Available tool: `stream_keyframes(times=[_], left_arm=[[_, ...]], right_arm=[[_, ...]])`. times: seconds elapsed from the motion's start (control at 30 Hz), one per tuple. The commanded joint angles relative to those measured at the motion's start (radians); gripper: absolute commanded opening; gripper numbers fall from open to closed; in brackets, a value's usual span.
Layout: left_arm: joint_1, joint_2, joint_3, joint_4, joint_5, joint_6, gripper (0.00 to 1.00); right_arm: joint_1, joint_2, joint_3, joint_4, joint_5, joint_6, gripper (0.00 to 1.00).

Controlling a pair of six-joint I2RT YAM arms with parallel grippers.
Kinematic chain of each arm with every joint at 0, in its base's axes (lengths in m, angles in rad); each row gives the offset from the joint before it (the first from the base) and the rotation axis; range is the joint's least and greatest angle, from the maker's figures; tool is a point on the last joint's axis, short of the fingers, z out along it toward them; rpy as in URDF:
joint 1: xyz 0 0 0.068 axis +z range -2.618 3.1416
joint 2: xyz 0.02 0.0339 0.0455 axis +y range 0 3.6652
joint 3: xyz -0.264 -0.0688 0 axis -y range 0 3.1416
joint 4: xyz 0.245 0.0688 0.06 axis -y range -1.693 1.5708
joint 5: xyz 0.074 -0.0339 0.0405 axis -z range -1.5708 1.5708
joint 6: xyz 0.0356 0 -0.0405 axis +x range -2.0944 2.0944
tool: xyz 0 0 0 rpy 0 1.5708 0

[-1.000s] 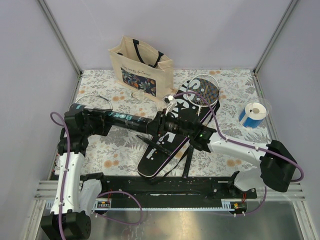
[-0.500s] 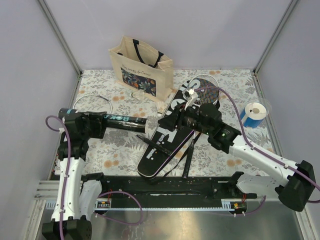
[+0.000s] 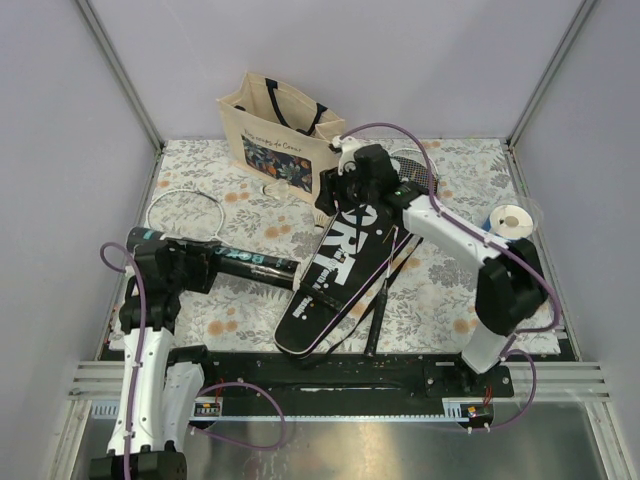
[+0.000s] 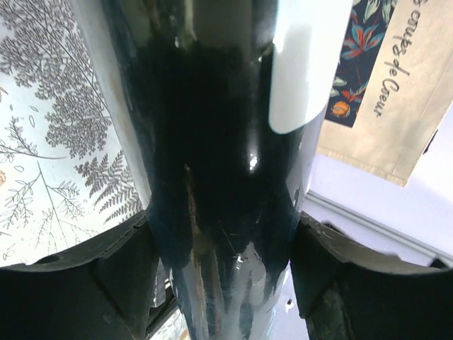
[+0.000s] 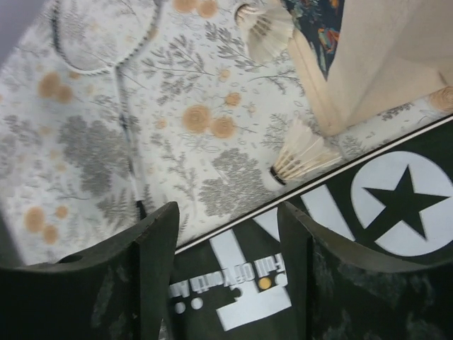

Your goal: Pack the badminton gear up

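Left gripper [image 4: 221, 278] clamped on long black tube [image 3: 255, 262], 9 o'clock. Right gripper [image 5: 225, 221] jaws apart, empty, over shuttlecock [image 5: 304, 157] at 12, just beside SPORT cover [image 3: 340, 270] edge and tote bag [image 3: 268, 152] foot.

Risk: finger lands on cover edge, crushes feathers or kicks shuttlecock under tote.

Tube contents not visible. Cover flat, centre; racket [image 5: 99, 32] at 10 and second racket [image 3: 420, 172] at 1, both outside. Tote interior unseen.
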Motion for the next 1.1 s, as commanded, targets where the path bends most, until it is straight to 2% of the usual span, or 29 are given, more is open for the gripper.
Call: stream_keyframes(times=[0.0,0.13,0.47,0.6,0.77,1.07], left_arm=[[-0.001,-0.039,-0.012,0.034,0.124,0.008,0.22],[0.000,-0.068,-0.012,0.012,0.149,0.000,0.22],[0.000,-0.073,0.045,-0.009,0.169,0.002,0.22],[0.000,-0.068,0.049,-0.011,0.161,-0.009,0.21],[0.000,-0.057,0.057,-0.011,0.169,-0.021,0.22],[0.000,-0.065,0.063,-0.016,0.164,-0.024,0.21]], right_arm=[[-0.010,0.146,0.171,-0.141,0.062,-0.204,0.69],[-0.012,0.276,0.286,-0.194,0.059,-0.258,0.76],[-0.013,0.447,0.435,-0.215,0.059,-0.317,0.78],[-0.012,0.514,0.501,-0.211,0.120,-0.320,0.80],[-0.013,0.579,0.562,-0.230,0.144,-0.326,0.83],[-0.013,0.637,0.634,-0.309,0.105,-0.317,0.84]])
